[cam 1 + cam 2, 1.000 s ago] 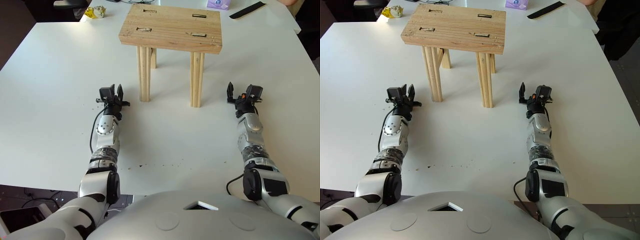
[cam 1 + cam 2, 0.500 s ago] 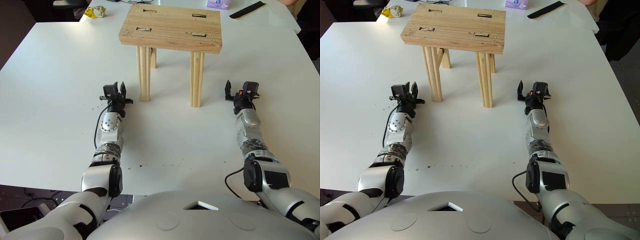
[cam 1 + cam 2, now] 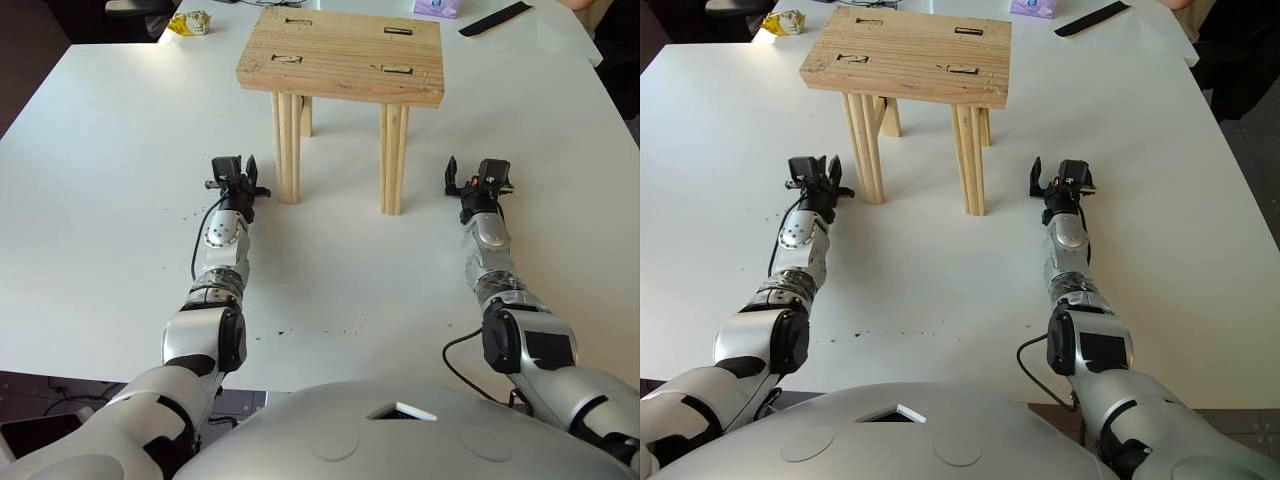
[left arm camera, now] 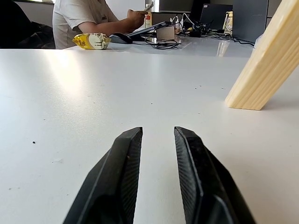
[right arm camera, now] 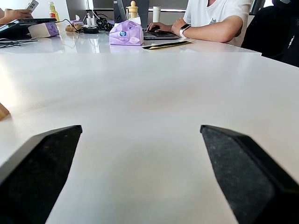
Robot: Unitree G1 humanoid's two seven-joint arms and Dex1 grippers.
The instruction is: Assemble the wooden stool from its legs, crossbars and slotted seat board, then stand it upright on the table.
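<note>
Left claw [image 4: 158, 133]: sat low over the surface [image 3: 100, 150], just outside the stool's near-left leg [image 3: 288, 145], not touching it. Jaws nearly together with a narrow gap, nothing in it.
Right claw [image 5: 140, 128]: also low over the surface, near the near-right leg [image 3: 393, 155] but clear of it. Jaws spread wide, empty.
Stance: the claws flanked the stool [image 3: 340, 100], one on each side and both hands-off. Read as a release posture, close enough to catch a wobble without loading the legs.
Stool: stood upright on its own legs toward the far half of the surface, between the two claws and a bit beyond them.
Seat board [image 3: 340, 55]: on top, level, slots facing up. Looked seated on the leg tops, which is probably why it held with no support.
Crossbars: hidden under the seat board, couldn't tell.
Task state: judged essentially done, since the stool was assembled and standing.
Clutter: yellow packet [image 3: 190, 22], tissue pack [image 5: 126, 33] and black strip [image 3: 495, 20] lay at the far edge, well apart from the stool.
</note>
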